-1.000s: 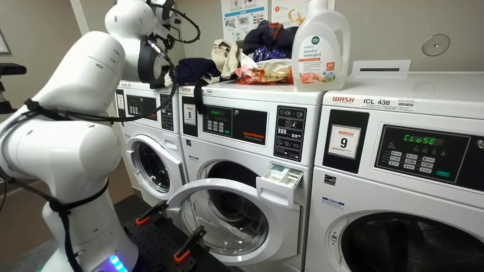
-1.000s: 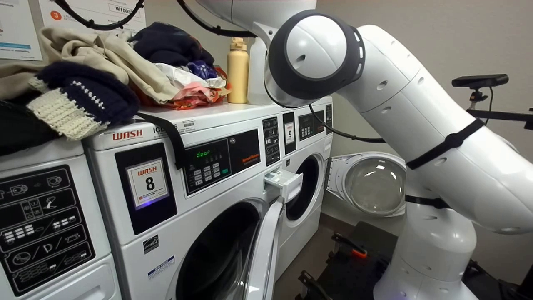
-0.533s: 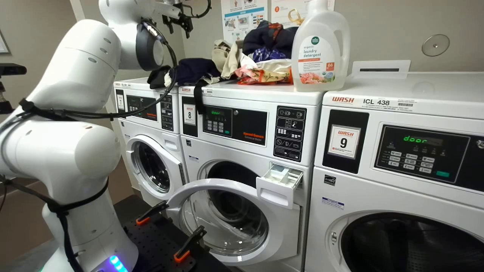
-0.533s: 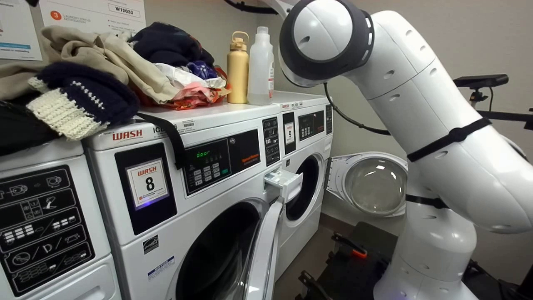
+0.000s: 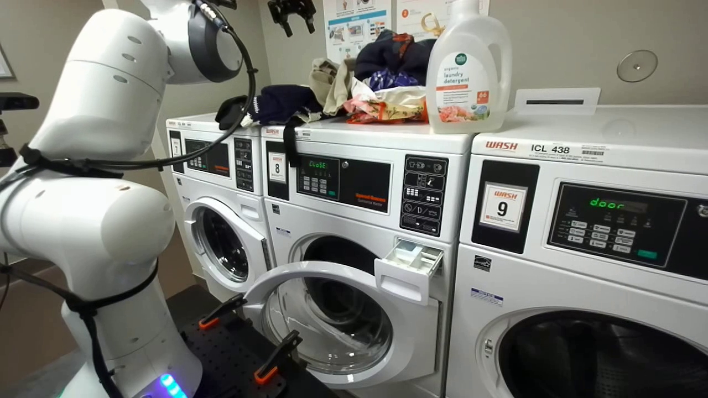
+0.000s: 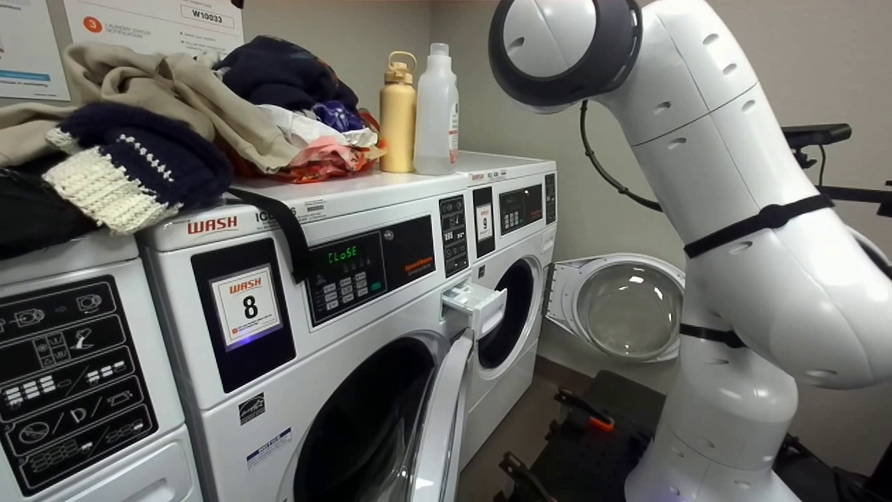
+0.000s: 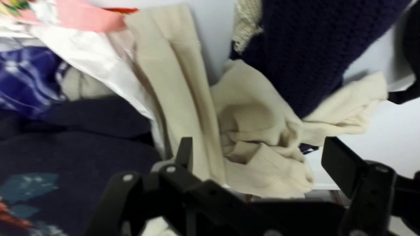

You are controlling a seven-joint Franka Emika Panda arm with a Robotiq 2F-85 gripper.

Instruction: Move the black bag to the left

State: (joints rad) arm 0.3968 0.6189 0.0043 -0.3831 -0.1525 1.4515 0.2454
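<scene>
The black bag (image 5: 231, 113) lies on top of the left washer in an exterior view, partly behind a cable. It also shows at the left edge of an exterior view (image 6: 35, 216), partly under a navy and cream knit. A black strap (image 5: 291, 145) hangs over the front of washer 8. In the wrist view a black piece (image 7: 412, 49), seemingly of the bag, shows at the right edge. My gripper (image 5: 300, 26) is high above the clothes pile, apart from the bag. In the wrist view the gripper (image 7: 259, 149) is open and empty over beige cloth (image 7: 262, 131).
A navy knit (image 5: 285, 104), a navy printed cloth (image 5: 395, 55) and an orange patterned bag (image 5: 387, 110) lie on the washers. A detergent bottle (image 5: 470, 72) and a yellow bottle (image 6: 398, 122) stand beside them. Washer 8's door (image 5: 332, 271) and drawer (image 5: 406, 279) are open.
My gripper has moved up and to the right, from near the black bag to above the clothes pile. The arm has drawn back and up. The bag and clothes have not visibly moved.
</scene>
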